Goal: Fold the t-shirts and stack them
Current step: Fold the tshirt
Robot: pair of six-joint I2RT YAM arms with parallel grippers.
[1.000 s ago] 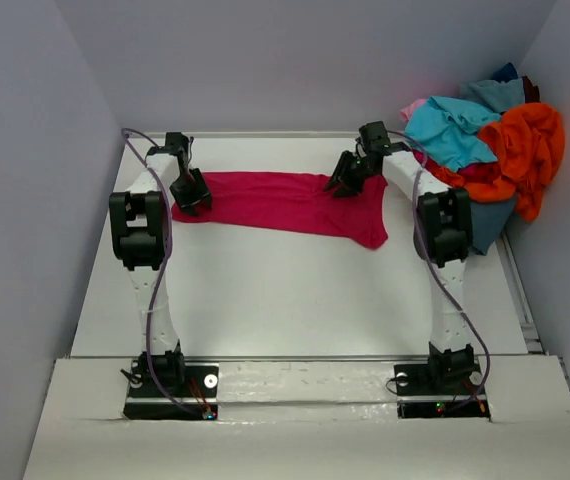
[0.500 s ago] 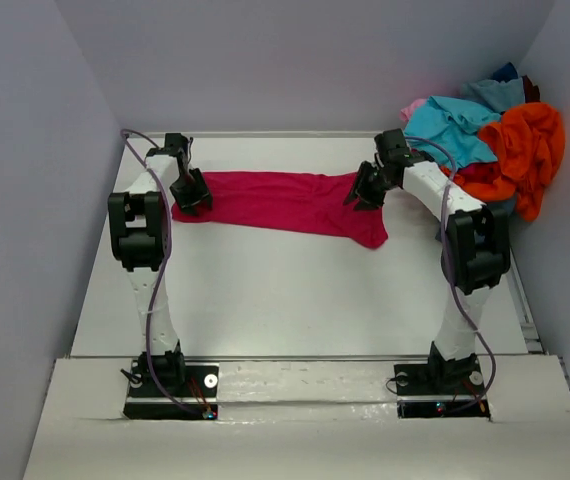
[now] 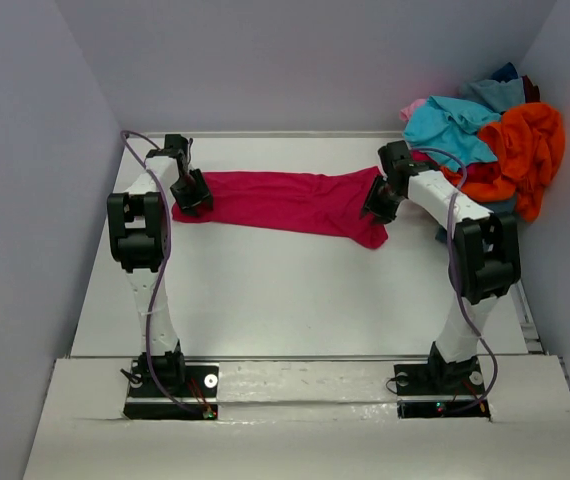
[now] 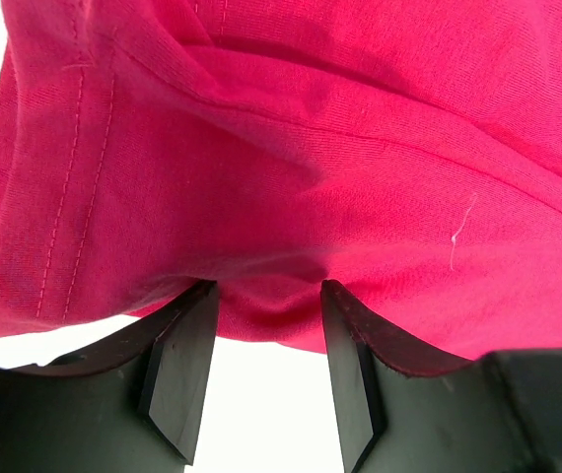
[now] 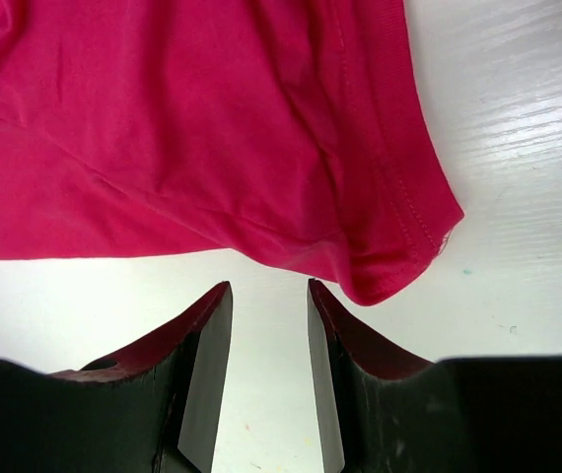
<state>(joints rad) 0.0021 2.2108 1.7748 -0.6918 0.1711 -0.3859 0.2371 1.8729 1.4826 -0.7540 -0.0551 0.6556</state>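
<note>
The crimson t-shirt [image 3: 275,200] lay spread in a long, rumpled band across the far half of the table [image 3: 295,300], its right end sagging nearer than its left. At the shirt's left end the left gripper [image 3: 193,196] stood over the hem with its jaws moderately apart. The cloth's folded edge reached just between the fingertips [image 4: 177,365] without being pinched. At the shirt's right end the right gripper [image 3: 381,200] hovered, its jaws narrowly apart and holding nothing, with the hemmed corner just beyond its tips. Right of the shirt and slightly farther back, the other t-shirts [image 3: 485,140], orange, turquoise, pink and blue, lay heaped together.
</note>
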